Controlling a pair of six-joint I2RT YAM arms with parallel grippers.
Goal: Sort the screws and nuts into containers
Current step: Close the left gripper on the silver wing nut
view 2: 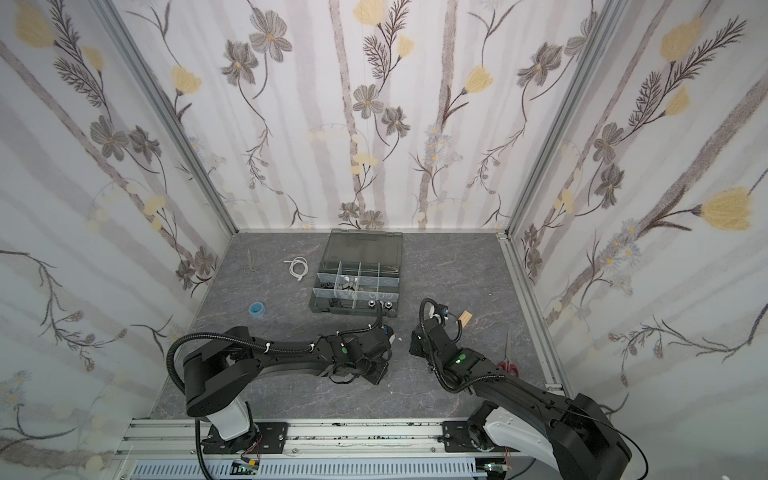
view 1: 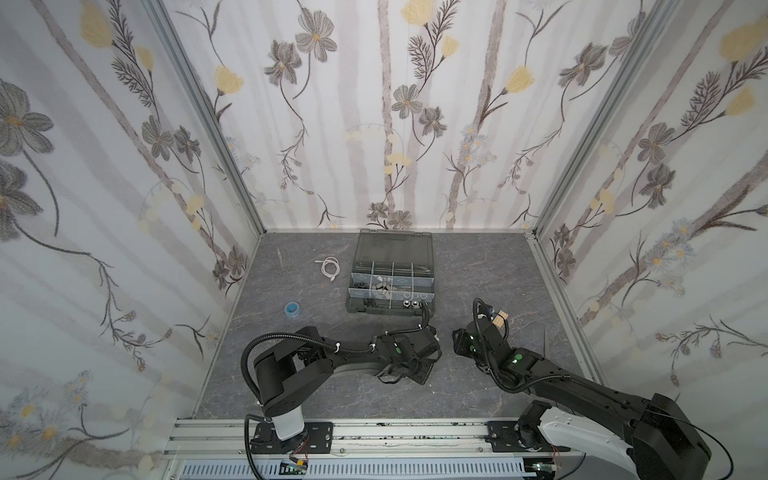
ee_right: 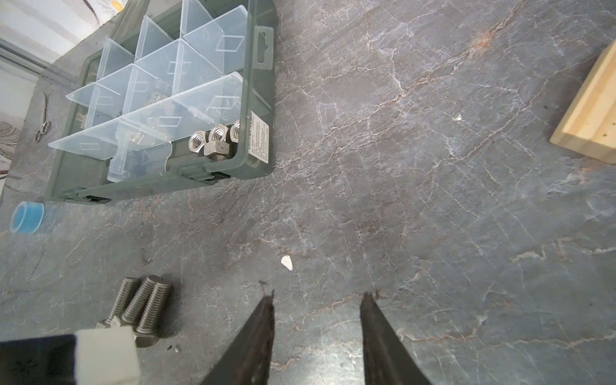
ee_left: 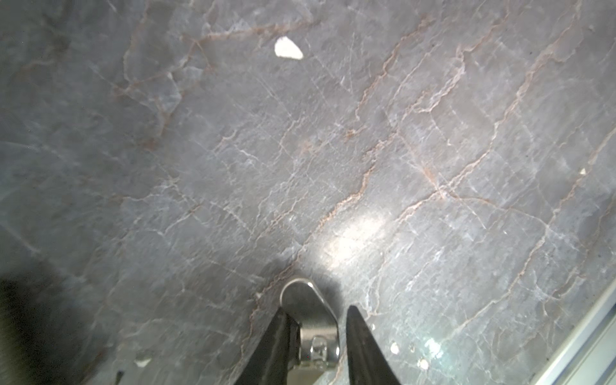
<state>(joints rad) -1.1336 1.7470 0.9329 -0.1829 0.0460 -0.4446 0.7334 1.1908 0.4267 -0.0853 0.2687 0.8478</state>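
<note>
Screws (ee_right: 143, 308) lie together on the table (ee_right: 433, 200), outside the organizer case (ee_right: 263, 100), awaiting sorting. Right pincer (ee_right: 316, 296) hangs released and empty; left pincer (ee_left: 316, 308) straddles a silver bolt (ee_left: 308, 300) for pickup, clamping not confirmable.

shiny metal nuts (ee_right: 213, 141), translucent plastic dividers (ee_right: 196, 63), pale wooden block (ee_right: 593, 110)

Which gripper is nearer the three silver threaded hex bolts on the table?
Left. The left gripper is at the heads of the silver bolts; the right gripper stands apart beside them.
</note>
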